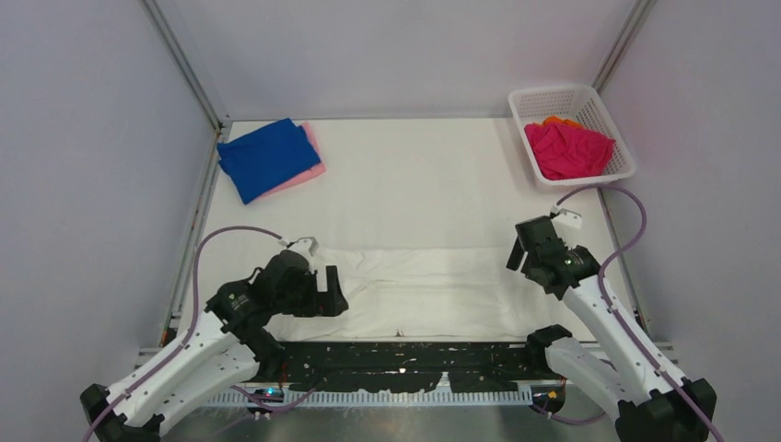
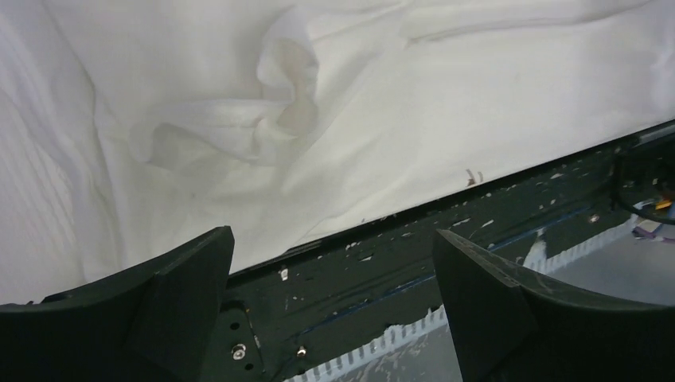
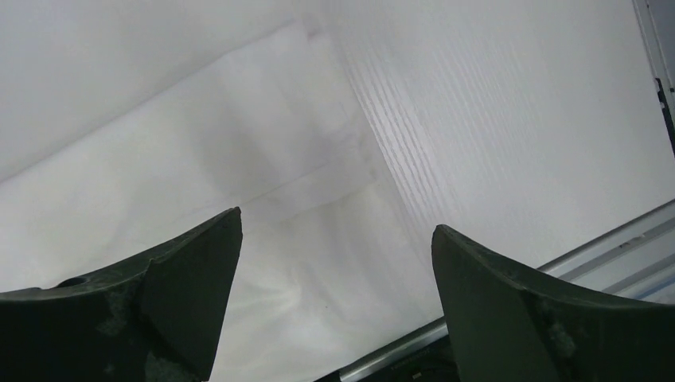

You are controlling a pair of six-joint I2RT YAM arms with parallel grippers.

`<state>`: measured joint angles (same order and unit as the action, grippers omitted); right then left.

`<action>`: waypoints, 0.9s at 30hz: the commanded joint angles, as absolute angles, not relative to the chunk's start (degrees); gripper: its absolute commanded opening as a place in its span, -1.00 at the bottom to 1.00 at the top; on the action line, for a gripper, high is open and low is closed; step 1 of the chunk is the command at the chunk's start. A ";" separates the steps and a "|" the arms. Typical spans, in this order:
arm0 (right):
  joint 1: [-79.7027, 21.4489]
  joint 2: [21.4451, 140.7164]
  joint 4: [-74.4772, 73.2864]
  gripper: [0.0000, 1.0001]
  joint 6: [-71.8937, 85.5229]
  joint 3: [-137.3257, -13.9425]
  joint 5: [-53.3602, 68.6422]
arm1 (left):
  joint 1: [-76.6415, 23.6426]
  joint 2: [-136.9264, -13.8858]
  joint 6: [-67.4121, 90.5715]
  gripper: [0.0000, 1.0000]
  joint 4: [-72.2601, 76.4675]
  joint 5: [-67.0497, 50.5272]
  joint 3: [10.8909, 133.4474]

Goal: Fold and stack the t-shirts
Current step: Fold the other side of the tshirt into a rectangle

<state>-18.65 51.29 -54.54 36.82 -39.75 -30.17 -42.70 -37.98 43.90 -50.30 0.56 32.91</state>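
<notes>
White walls close in your table (image 1: pixel 414 175) on three sides. Along its far side, at the left corner, you have a folded royal blue t-shirt (image 1: pixel 262 157) lying on a folded pale pink t-shirt (image 1: pixel 316 164), whose edge shows to the right. At the far right corner stands a white mesh basket (image 1: pixel 578 98). It holds a crumpled magenta t-shirt (image 1: pixel 566 152), and a bit of orange t-shirt (image 1: pixel 558 121) peeks out behind it.

Along the near edge, your left tool (image 1: pixel 332 293) hangs over the left end of a white t-shirt (image 1: pixel 428 290), its jaws spread wide and gripping nothing. The cloth below it is bunched into a rumpled fold (image 2: pixel 278 111). The white t-shirt lies flat with its long axis running left to right, parallel to the table's near edge. You cannot tell which end is the neck. Your right tool (image 1: pixel 518 250) hangs over the right end, also wide open and holding nothing.
</notes>
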 commanded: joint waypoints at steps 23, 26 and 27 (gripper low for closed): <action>-18.98 36.89 -33.97 0.91 27.83 -34.55 -23.72 | -40.96 -69.74 34.84 0.99 -29.82 -12.61 39.14; -18.87 36.98 -33.86 0.91 27.70 -34.54 -23.75 | -45.81 -64.37 34.81 0.99 -31.28 -16.05 36.41; -18.93 37.04 -33.80 0.91 27.69 -34.43 -23.74 | -47.19 -62.45 34.88 0.99 -32.48 -16.52 35.72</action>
